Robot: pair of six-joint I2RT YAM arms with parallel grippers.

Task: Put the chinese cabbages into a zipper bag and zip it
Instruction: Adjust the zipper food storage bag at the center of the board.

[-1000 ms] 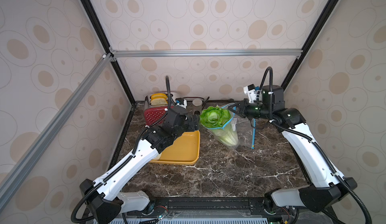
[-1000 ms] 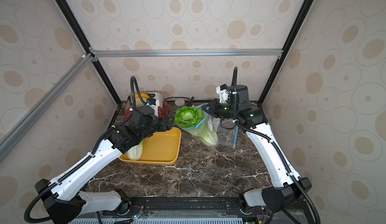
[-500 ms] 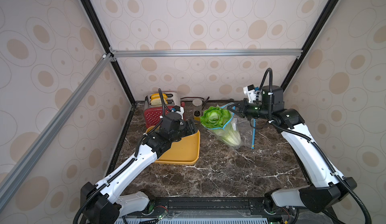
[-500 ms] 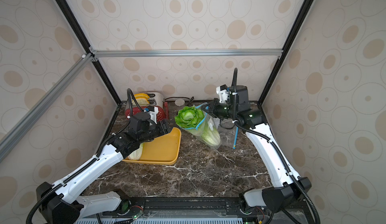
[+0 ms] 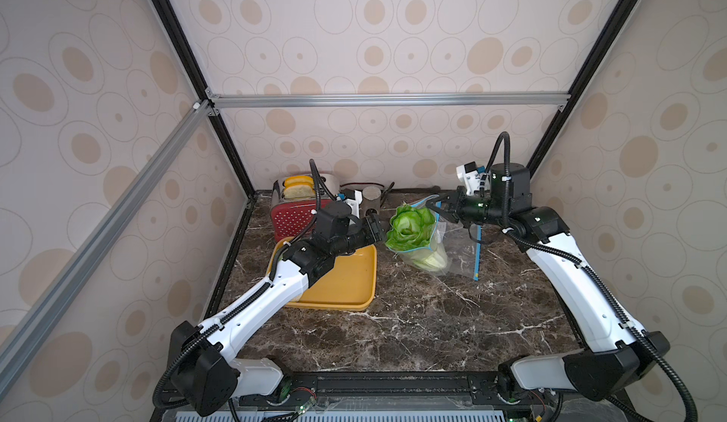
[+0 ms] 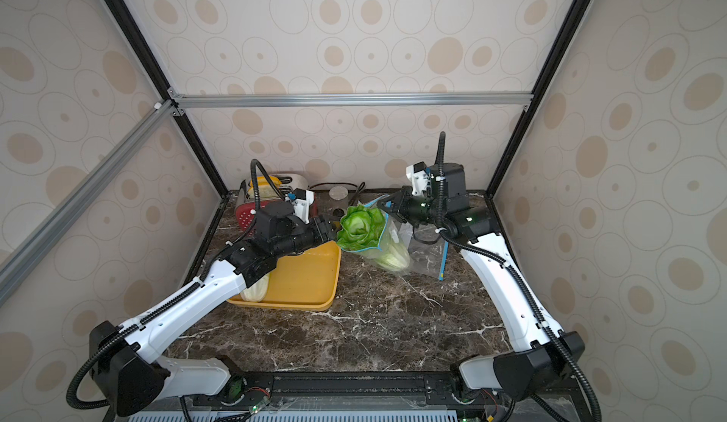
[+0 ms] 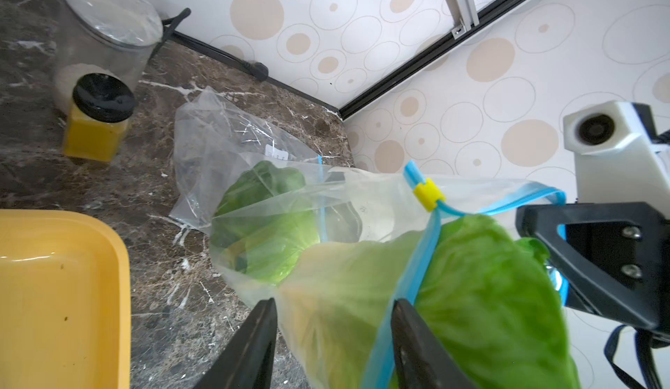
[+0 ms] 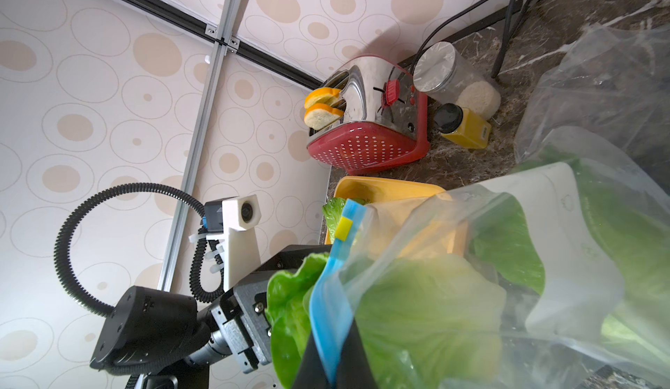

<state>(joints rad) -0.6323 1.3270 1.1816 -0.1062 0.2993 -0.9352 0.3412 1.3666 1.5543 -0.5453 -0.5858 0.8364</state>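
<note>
The right claw is clamped on the blue rim of the bag. The left claw stands half open beside the cabbage head sticking out of its mouth. I would push it deeper slowly, rim held high; another cabbage waits on the tray.

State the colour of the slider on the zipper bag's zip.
Yellow; the slider shows best in the left wrist view.

The bag is clear glossy plastic film, its zip strip matt blue. The tray is smooth glossy yellow plastic. The table looks like polished dark marble. The toaster has shiny metal over red plastic
</note>
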